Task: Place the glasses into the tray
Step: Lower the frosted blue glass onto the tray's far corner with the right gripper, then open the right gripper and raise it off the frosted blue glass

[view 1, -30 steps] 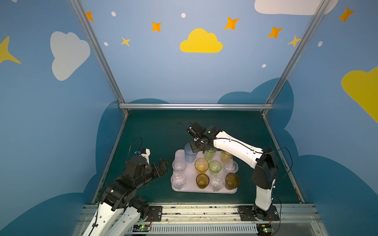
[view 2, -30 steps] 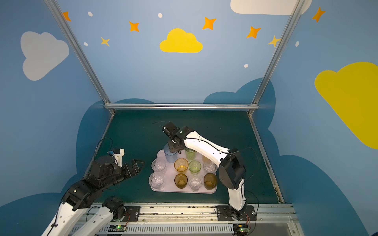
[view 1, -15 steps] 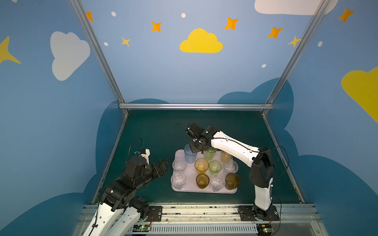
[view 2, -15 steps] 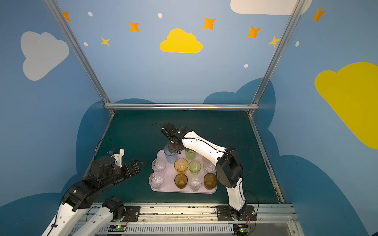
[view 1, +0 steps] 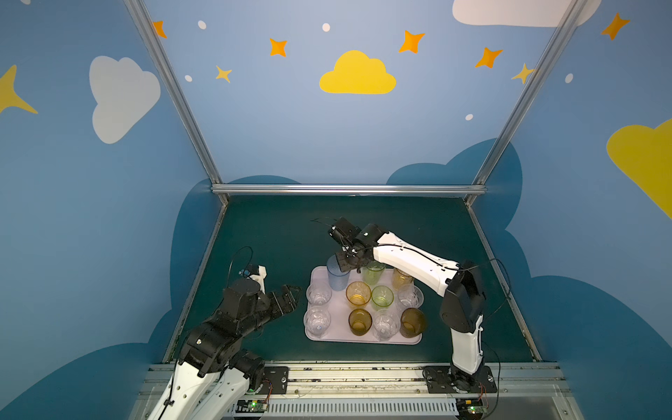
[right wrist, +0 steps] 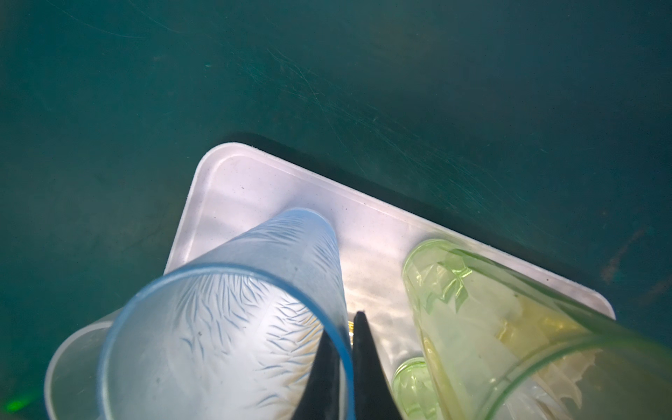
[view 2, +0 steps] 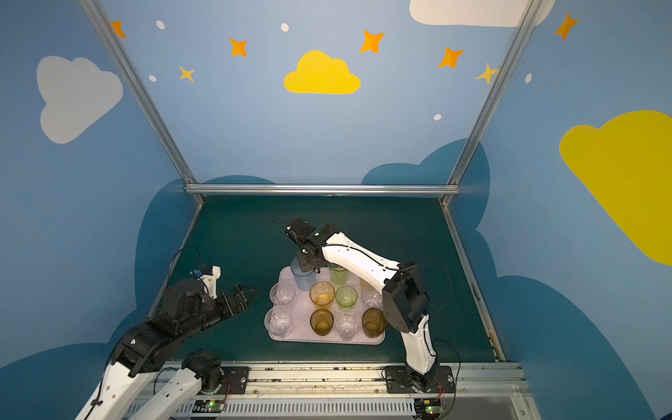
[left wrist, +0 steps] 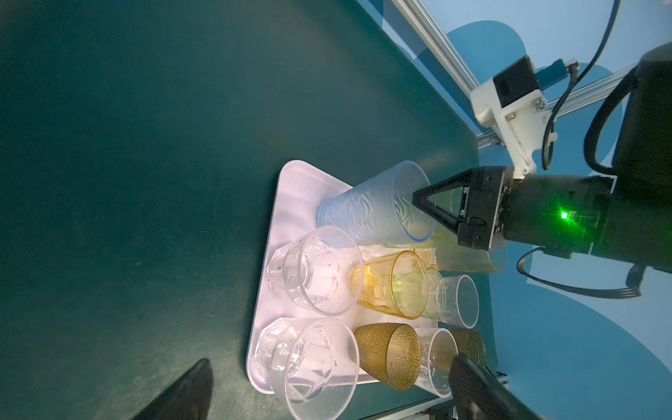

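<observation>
Top views: a pale pink tray [view 1: 363, 341] lies flat on the dark green table [view 1: 272, 236], toward the front and middle. All eleven glasses [view 1: 385, 323] stand upright inside it, in three rows. The back row holds three tall ones: the blue glass [view 1: 336, 278] in the far left corner, the tall green glass [view 1: 372, 274] and the tall amber glass [view 1: 401, 278]. The middle row runs clear, amber, green, clear, and the front row clear, brown, clear, brown. The right pincer [view 1: 345, 267] reaches in from the right and is closed on the rim of the blue glass. The left pincer [view 1: 292, 298] hangs over the table just left of the tray, jaws spread wide and holding nothing. Left wrist view: the blue glass [left wrist: 371, 207], with a frosted, leaf-patterned wall, stands in a corner of the tray [left wrist: 291, 189]. A black triangular finger of the right pincer lies against its rim. The left pincer's own fingertips [left wrist: 182, 396] show far apart at the picture's edge, gripping nothing. Right wrist view: two black fingers [right wrist: 367, 363] pinch the wall of the blue glass [right wrist: 225, 327], one inside the rim and one outside. The base of that glass sits in the rounded corner of the tray [right wrist: 254, 182]. The tall green glass [right wrist: 509, 327] stands just beside it, apart from it. Part of a clear glass [right wrist: 72, 371] shows past its far side.
</observation>
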Robot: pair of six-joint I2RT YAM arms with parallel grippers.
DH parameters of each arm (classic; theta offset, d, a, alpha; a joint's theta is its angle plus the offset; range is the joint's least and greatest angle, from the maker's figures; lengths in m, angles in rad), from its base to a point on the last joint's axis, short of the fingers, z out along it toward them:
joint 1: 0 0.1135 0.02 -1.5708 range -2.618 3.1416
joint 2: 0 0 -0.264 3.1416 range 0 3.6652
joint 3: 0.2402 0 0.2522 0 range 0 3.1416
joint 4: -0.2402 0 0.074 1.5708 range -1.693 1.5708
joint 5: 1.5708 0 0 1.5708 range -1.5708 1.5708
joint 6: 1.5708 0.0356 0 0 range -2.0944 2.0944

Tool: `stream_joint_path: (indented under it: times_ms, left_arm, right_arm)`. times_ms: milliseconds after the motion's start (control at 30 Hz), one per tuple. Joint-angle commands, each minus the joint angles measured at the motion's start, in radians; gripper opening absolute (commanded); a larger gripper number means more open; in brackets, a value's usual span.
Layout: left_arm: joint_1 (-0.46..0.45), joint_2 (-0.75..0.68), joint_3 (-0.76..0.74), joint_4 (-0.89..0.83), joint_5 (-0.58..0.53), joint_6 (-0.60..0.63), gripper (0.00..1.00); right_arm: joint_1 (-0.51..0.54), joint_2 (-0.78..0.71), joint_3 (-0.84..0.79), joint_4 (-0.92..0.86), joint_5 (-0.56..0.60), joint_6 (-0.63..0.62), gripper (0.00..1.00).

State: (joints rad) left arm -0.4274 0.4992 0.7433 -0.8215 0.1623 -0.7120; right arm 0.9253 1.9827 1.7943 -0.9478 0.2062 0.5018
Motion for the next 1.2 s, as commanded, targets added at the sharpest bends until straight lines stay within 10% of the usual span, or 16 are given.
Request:
stream_joint_path:
  times_ms: [0,333,1167]
  left_arm:
    - [0.002,-0.011,-0.007,-0.011,-0.017,0.003,1.0]
    - [0.001,-0.007,-0.007,-0.007,-0.016,0.005,1.0]
    - [0.002,0.023,0.001,0.015,-0.024,0.006,1.0]
  right_arm:
    - [0.014,0.042,0.009,-0.027,-0.005,0.017,0.12]
    - [0.015,-0.006,0.012,-0.019,0.033,0.022,0.63]
    - [0.012,-0.226,0.066,-0.026,0.147,-0.032,0.82]
